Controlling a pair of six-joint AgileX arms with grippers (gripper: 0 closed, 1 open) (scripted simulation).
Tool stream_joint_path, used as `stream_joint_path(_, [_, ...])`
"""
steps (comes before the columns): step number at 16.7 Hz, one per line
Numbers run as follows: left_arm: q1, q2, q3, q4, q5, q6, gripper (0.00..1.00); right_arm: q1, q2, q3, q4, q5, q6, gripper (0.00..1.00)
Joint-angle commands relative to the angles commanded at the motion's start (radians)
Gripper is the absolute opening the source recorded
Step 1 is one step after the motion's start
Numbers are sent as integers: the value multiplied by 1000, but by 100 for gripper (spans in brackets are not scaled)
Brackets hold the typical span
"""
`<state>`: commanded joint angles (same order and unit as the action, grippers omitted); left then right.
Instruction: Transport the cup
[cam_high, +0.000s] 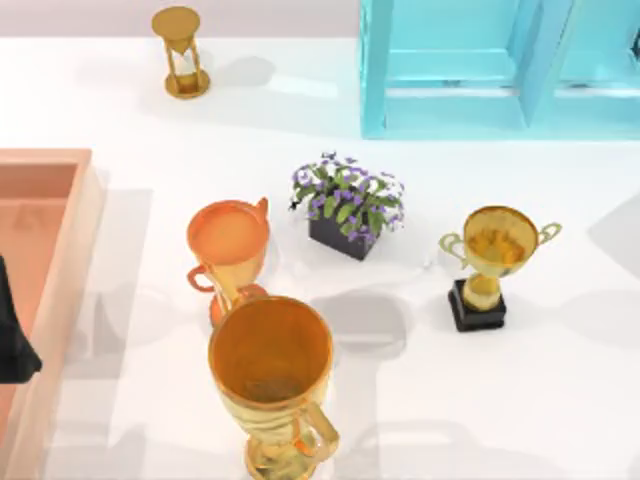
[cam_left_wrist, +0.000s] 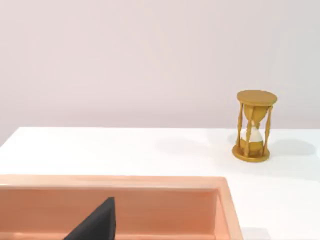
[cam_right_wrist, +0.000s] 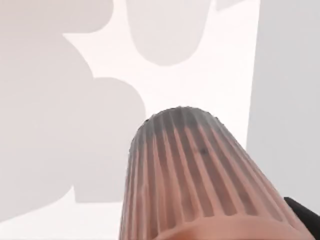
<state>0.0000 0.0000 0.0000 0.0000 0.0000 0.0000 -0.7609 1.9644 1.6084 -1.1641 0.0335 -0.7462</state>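
Close against the right claw (cam_right_wrist: 303, 216), the ribbed cup (cam_right_wrist: 190, 170); grip cannot be told

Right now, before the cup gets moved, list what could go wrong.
1. The big gold cup sits beside the orange cup; a careless move could knock it over.
2. The flower pot and small trophy stand nearby and could be clipped.
3. The left gripper hangs over the tray, risking a clash.

white table (cam_high: 560, 400), trophies, hourglass (cam_high: 181, 52), flowerpot (cam_high: 347, 205), tray (cam_high: 40, 260)
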Motion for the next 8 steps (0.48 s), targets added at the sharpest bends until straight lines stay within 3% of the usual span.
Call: stream_joint_path(8, [0,0,0,0,0,0,100,8,46,-178,225,1,10,0])
